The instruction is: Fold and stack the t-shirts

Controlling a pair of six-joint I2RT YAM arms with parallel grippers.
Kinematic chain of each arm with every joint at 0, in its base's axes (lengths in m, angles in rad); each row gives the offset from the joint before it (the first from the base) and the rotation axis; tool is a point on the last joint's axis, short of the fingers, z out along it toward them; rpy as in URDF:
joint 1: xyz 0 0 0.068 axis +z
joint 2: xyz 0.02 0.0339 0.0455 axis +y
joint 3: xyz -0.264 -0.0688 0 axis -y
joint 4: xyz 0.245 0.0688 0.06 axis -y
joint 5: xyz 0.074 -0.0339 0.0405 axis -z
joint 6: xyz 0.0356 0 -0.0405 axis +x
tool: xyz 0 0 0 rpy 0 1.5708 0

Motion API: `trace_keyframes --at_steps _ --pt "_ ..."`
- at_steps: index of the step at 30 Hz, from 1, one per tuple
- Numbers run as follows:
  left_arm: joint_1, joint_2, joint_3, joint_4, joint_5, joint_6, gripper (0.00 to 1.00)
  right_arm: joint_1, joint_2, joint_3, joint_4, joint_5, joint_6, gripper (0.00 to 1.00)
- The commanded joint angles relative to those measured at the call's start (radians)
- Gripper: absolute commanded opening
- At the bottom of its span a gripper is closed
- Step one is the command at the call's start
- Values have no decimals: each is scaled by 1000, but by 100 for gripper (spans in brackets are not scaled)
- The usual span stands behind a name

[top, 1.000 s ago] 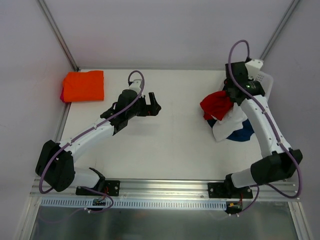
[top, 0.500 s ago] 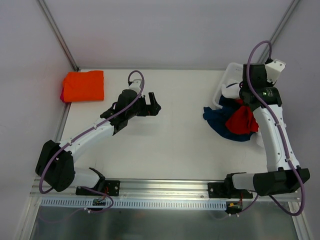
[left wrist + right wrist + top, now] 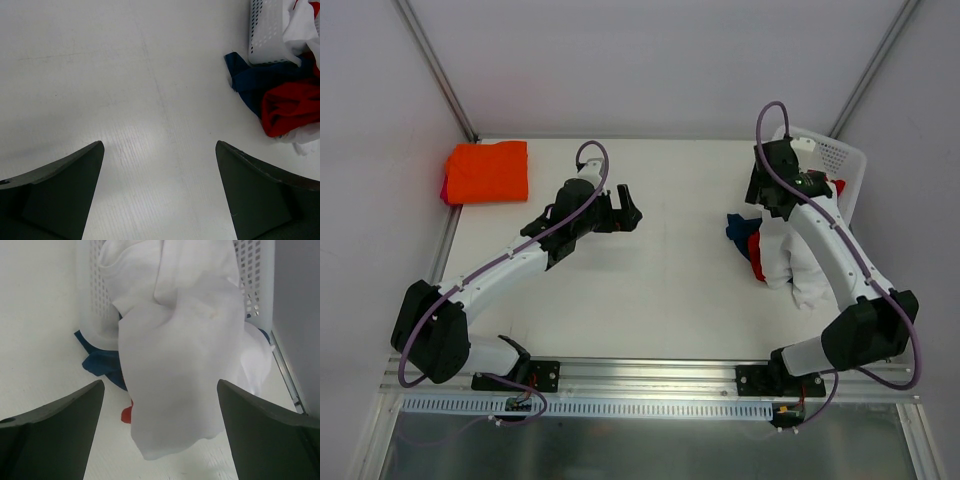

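A folded bright orange t-shirt (image 3: 486, 172) lies at the table's far left corner. On the right, a white t-shirt (image 3: 790, 258) (image 3: 180, 365) spills out of the basket over a blue t-shirt (image 3: 738, 228) (image 3: 102, 362) and a red t-shirt (image 3: 756, 248) (image 3: 126, 415). My right gripper (image 3: 763, 192) (image 3: 160, 385) hovers over this heap, open, its fingers wide on either side of the white cloth and gripping nothing. My left gripper (image 3: 628, 212) (image 3: 159, 145) is open above bare table at mid-table. From there the red t-shirt (image 3: 290, 105) and blue t-shirt (image 3: 250, 80) show ahead.
A white perforated basket (image 3: 838, 160) (image 3: 92, 305) (image 3: 265, 30) stands at the far right corner against the wall. Enclosure walls and metal rails bound the white table (image 3: 670, 290). Both arm bases sit at the near edge.
My right arm swung right with the red cloth, then back left, and its jaws went from shut to open. The white t-shirt now covers the heap. The left arm stayed still.
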Motion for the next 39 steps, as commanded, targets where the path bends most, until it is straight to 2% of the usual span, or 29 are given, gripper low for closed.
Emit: trace_keyframes --at_steps 1,9,14,22,26,33,34,36,38,39 --pt "-8 5 41 11 5 -6 95 -9 -95 -18 -41 79 35 99" --pt "-10 21 49 11 31 -17 95 47 -310 -147 -164 109 124 99" --pt "-10 32 55 13 42 -23 95 93 -371 -242 -175 20 187 99" --pt "-10 28 50 13 57 -31 95 139 -319 -363 -68 -54 220 99" --pt "-10 23 47 13 54 -29 94 142 -257 -348 -54 -57 210 99" --pt "-10 29 47 11 42 -25 95 148 -240 -328 -48 -33 196 98" --pt "-10 29 47 11 42 -25 95 146 -238 -328 -48 -31 196 96" --pt "-10 31 47 11 42 -25 95 146 -238 -331 -49 -28 196 81" --pt "-10 32 47 13 42 -25 95 148 -239 -334 -49 -25 197 61" --pt "-8 34 47 13 42 -23 95 146 -239 -336 -48 -23 197 54"
